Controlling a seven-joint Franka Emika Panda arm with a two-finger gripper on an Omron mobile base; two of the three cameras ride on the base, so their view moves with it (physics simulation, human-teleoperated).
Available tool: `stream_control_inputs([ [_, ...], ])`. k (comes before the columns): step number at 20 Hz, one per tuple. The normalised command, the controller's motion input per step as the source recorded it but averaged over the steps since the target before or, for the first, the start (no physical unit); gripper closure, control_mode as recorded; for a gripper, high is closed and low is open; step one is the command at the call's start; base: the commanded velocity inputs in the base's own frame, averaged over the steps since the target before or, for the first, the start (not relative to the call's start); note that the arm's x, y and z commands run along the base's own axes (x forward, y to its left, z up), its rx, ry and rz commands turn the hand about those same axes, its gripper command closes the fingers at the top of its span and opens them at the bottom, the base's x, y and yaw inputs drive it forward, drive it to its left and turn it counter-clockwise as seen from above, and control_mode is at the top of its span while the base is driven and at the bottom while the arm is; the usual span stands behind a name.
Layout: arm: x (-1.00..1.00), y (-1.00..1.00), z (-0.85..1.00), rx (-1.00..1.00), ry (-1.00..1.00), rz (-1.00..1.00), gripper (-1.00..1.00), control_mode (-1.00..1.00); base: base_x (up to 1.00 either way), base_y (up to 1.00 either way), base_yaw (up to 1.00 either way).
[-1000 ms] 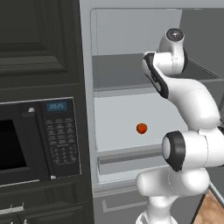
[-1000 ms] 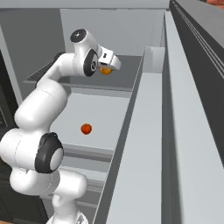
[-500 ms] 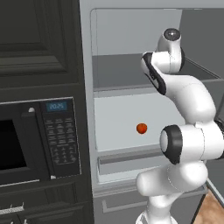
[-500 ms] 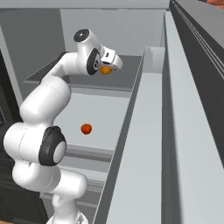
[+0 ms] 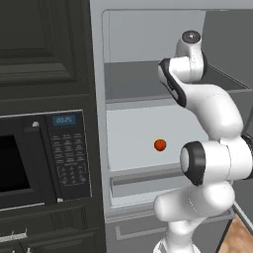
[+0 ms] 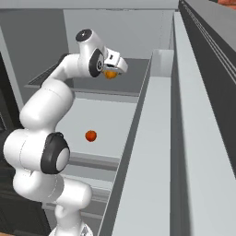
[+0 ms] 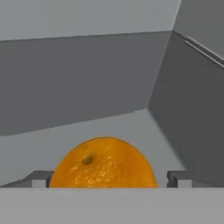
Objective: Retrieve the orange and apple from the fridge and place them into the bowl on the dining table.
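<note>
The tool (image 7: 109, 181) is standing wide open around the orange (image 7: 103, 163), fingertips apart from its sides, at bottom center of the hand view. The apple (image 5: 159, 145) is sitting mid-frame on the fridge's (image 5: 148, 54) lower shelf.

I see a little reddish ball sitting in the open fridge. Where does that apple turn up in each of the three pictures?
Left base view: the apple lies on the pale lower shelf, left of the white arm.
Right base view: the apple lies on that shelf, right of the arm.
Hand view: no apple here; the orange sits between the open fingertips.
Shared landmark: the fridge, with its darker upper shelf.
</note>
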Motion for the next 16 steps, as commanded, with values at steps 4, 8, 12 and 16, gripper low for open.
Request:
stream_control_inputs([
  [4, 0.00, 0.00, -0.47, -0.03, 0.10, -0.03, -1.00, -1.00, 0.00, 0.00, 0.00],
  [8, 0.00, 0.01, -0.59, -0.04, 0.10, -0.06, -1.00, -1.00, 0.00, 0.00, 0.00],
  [12, 0.00, 0.07, -0.67, -0.06, -0.02, -0.03, 1.00, -1.00, 0.00, 0.00, 0.00],
  [16, 0.00, 0.03, -0.33, -0.01, -0.10, -0.04, 1.00, -1.00, 0.00, 0.00, 0.00],
])
